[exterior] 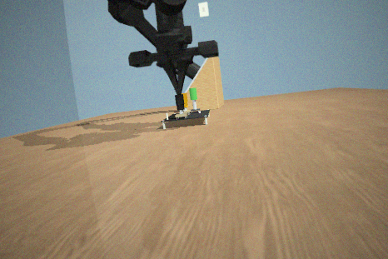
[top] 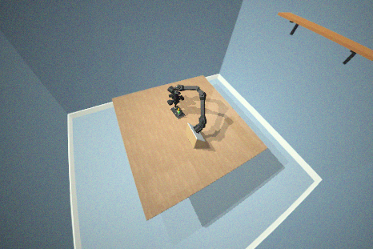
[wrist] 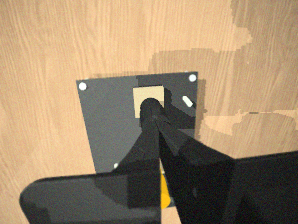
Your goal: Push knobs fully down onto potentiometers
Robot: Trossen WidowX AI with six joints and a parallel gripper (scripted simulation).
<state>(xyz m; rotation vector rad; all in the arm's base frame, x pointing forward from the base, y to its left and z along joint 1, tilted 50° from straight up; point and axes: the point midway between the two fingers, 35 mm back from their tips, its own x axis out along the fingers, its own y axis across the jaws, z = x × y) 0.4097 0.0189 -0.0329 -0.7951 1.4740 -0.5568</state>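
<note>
The circuit board stands on short legs. My gripper is shut and empty, its tips at the top of a black knob. In the wrist view this knob is over a beige potentiometer; contact with the tips cannot be told for certain. An orange knob stands close beside it, partly hidden by the fingers in the wrist view. A green knob sits higher, with a length of pale shaft showing below it. The fingers hide it in the wrist view.
A wooden wedge block stands by the arm's base on the table. The arm arches over the table from there to the board. A small white part stands near the board's edge.
</note>
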